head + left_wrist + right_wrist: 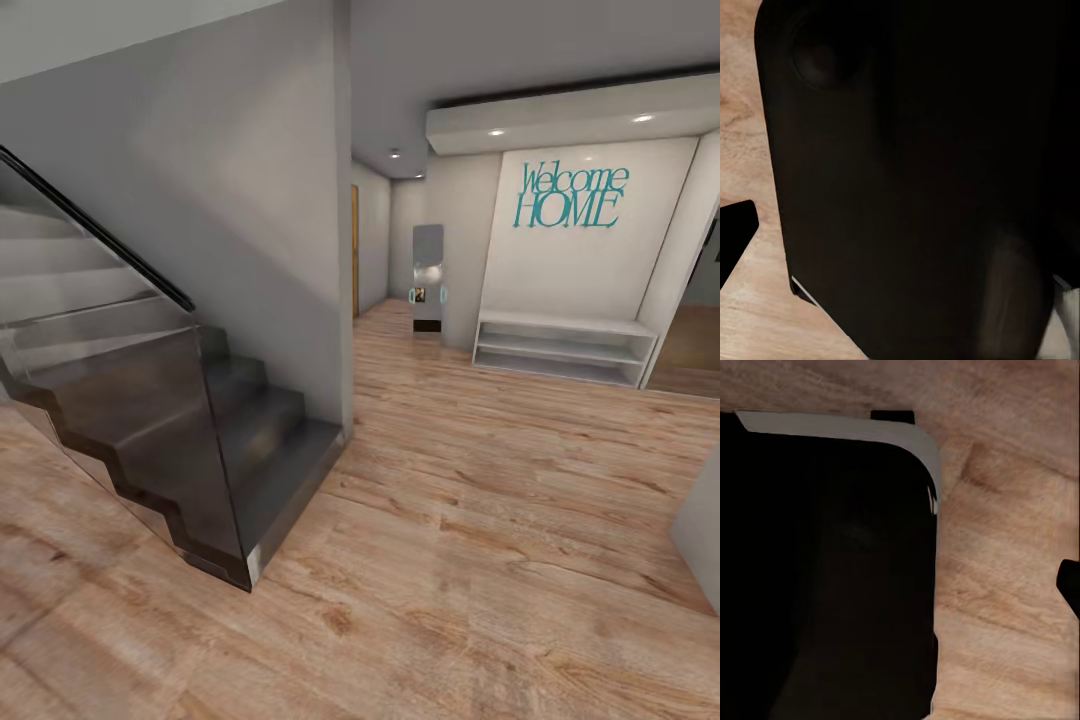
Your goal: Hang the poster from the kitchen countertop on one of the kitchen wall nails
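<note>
Steering through a hallway past the staircase [150, 420] and "Welcome HOME" sign [570, 195], I'm in transit: poster nowhere here, both wrist cameras on dark bodywork over plank floor [1012, 585], gripper states unreadable.

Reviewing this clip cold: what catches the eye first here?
The teal "Welcome HOME" lettering on the white alcove wall at the far right, above a low white shelf bench. At the left, a dark staircase with a glass side panel rises off the pale wood plank floor.
</note>
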